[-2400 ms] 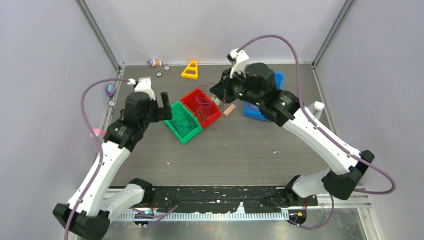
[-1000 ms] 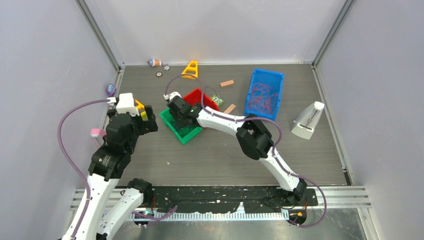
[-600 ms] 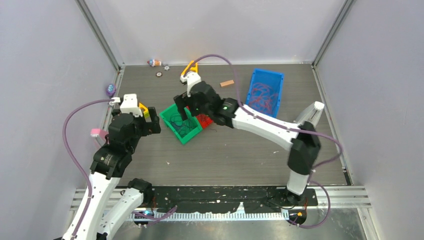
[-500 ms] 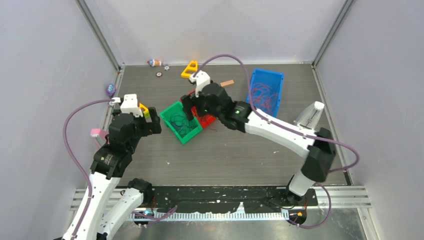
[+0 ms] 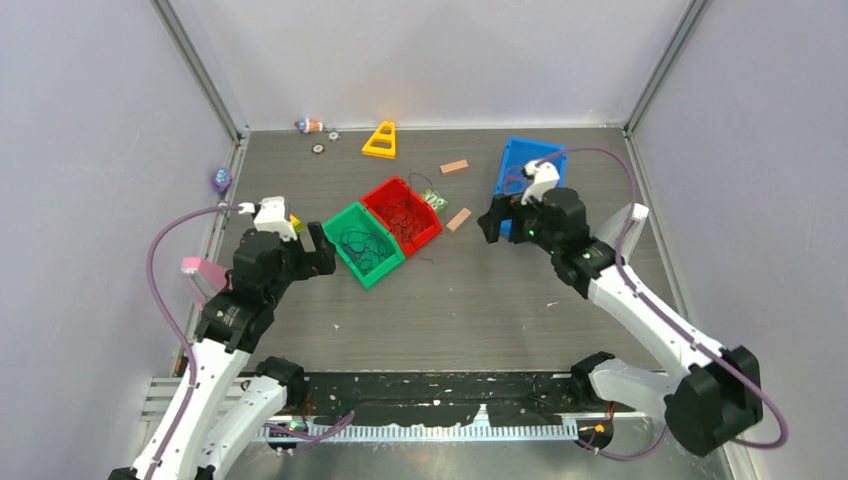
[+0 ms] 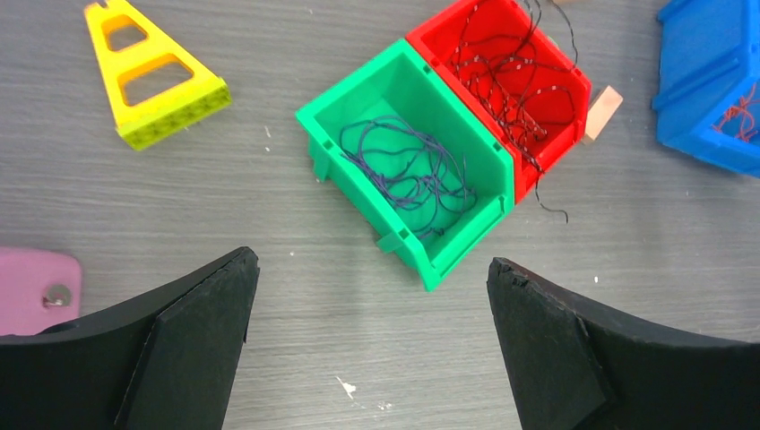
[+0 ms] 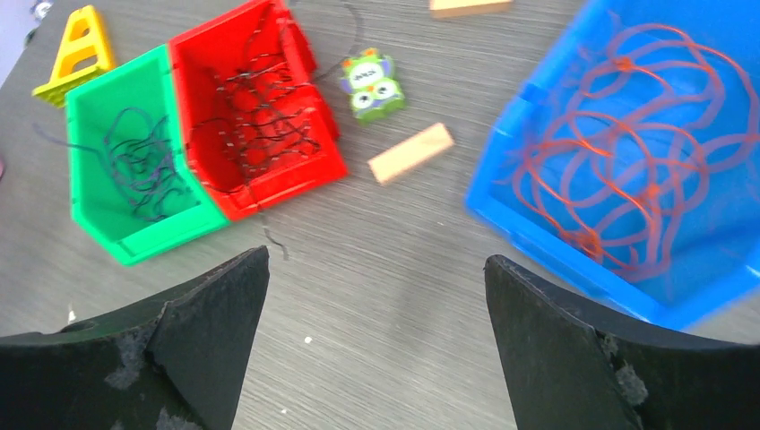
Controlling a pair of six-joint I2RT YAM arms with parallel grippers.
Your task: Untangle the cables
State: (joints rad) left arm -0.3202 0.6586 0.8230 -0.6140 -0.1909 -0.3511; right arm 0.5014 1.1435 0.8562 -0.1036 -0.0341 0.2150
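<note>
The purple cables [image 6: 408, 170] lie in a loose heap inside a green bin [image 6: 448, 260], straight ahead of the left gripper [image 6: 369, 264] and roughly centred between its fingers. The dark cables [image 6: 511, 76] fill the red bin [image 6: 560, 134], which touches the green one on its far right side; one dark strand hangs over the red bin's rim and ends on the bench [image 6: 269, 358]. The orange-red cables [image 7: 627, 152] coil in a blue bin [image 7: 556, 251], ahead and to the right of the right gripper [image 7: 376, 260], well apart from the other two bins, which sit ahead and to its left.

Both grippers stand wide open above the bench with nothing between their fingers, touching neither cables nor bins.

Ahead of the right gripper, between the red and blue bins, lie a small green owl figure [image 7: 372, 85] and a pale wooden block [image 7: 410, 152]. Ahead and to the left of the left gripper is a yellow triangular frame [image 6: 152, 76], and just beside its left finger is a pink flat piece [image 6: 31, 291].
</note>
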